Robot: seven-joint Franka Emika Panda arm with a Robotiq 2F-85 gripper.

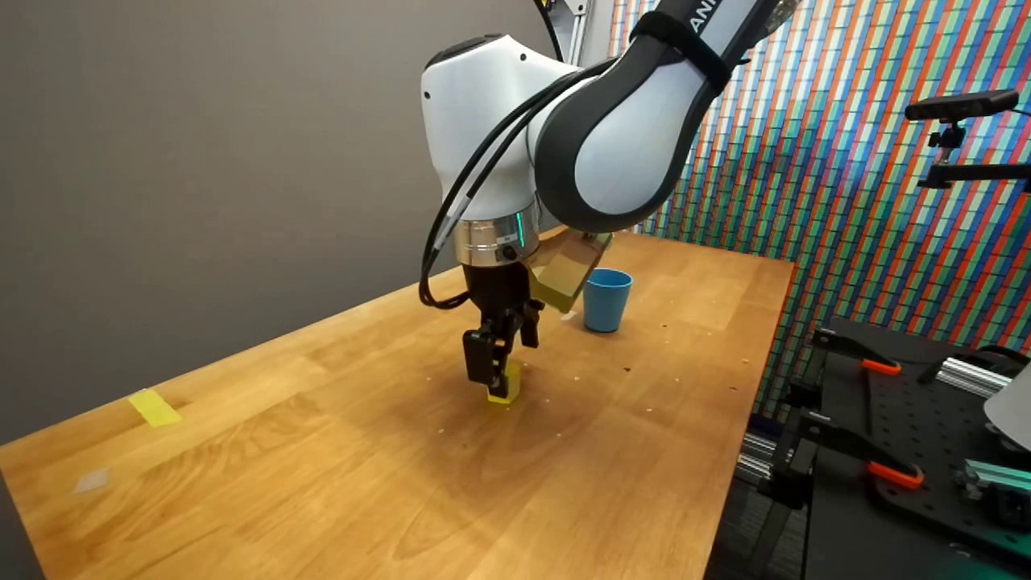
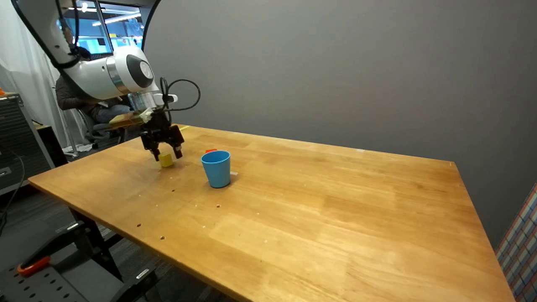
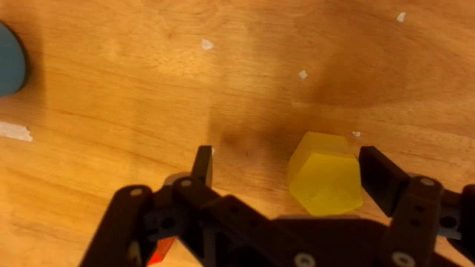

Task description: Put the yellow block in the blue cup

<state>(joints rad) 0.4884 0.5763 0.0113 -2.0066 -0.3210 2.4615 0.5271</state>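
The yellow block sits on the table in both exterior views and shows large in the wrist view. My gripper is open, pointing down, with its fingertips low on either side of the block. In the wrist view the block lies between the fingers, close to the right finger, with a wide gap to the left one. Whether the right finger touches it I cannot tell. The blue cup stands upright a short way off; only part of it shows at the wrist view's left edge.
A small red block is partly hidden behind the cup; part of it shows under the left finger in the wrist view. A flat yellow tape patch is on the wooden table. A grey wall runs along the table's long edge.
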